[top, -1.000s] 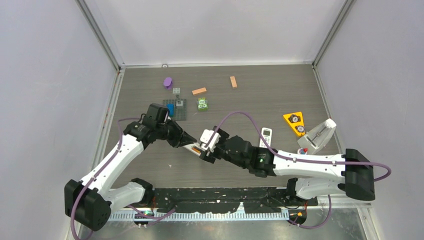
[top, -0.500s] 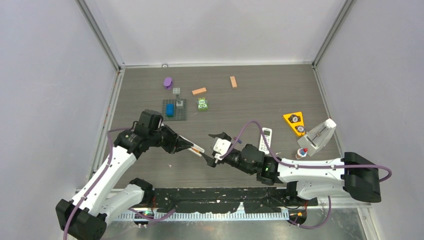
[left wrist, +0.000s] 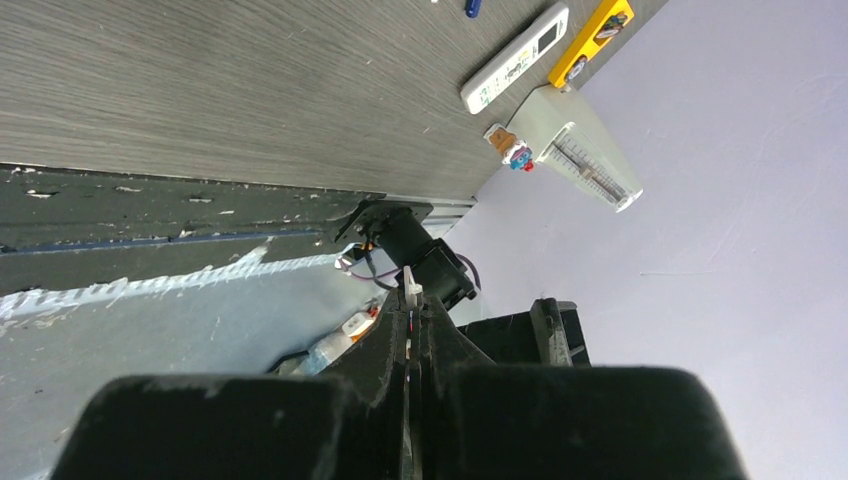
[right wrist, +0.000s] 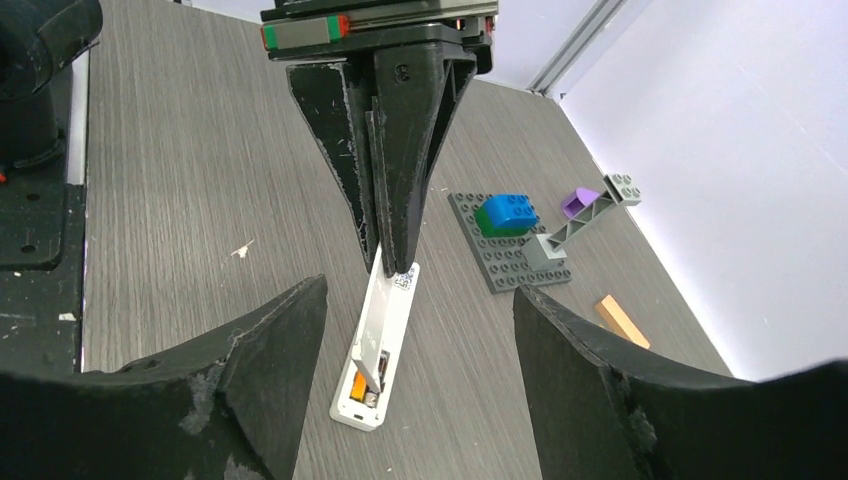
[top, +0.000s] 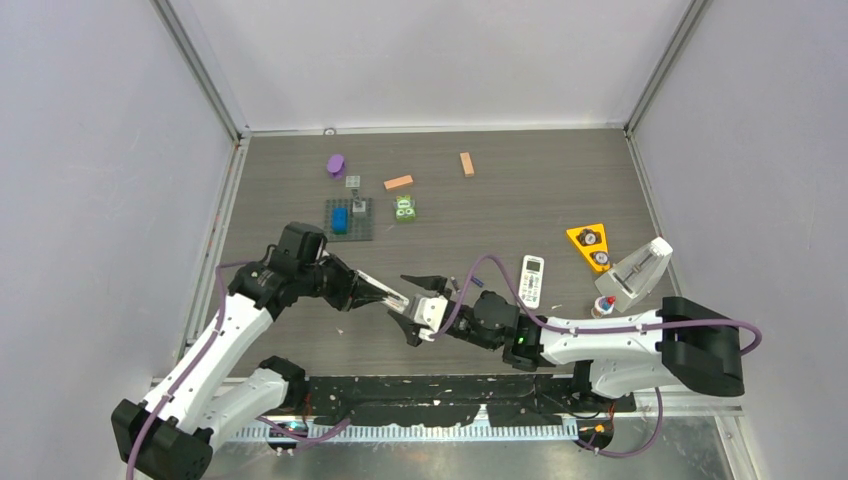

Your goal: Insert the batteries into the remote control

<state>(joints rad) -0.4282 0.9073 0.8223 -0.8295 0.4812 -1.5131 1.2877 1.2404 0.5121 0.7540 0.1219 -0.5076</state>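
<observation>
1. Left gripper clamps the white remote control by the bench's near edge, an orange battery in its open bay.
2. Right gripper, jaws apart, should seat it squarely and gently.

A table of matt grey wood-grain laminate. A white remote control of smooth, faintly glossy plastic. The left gripper and right gripper are matt black plastic, rough and scuffed pale along the edges. Toy bricks of shiny plastic. Smooth matt pale walls.
</observation>
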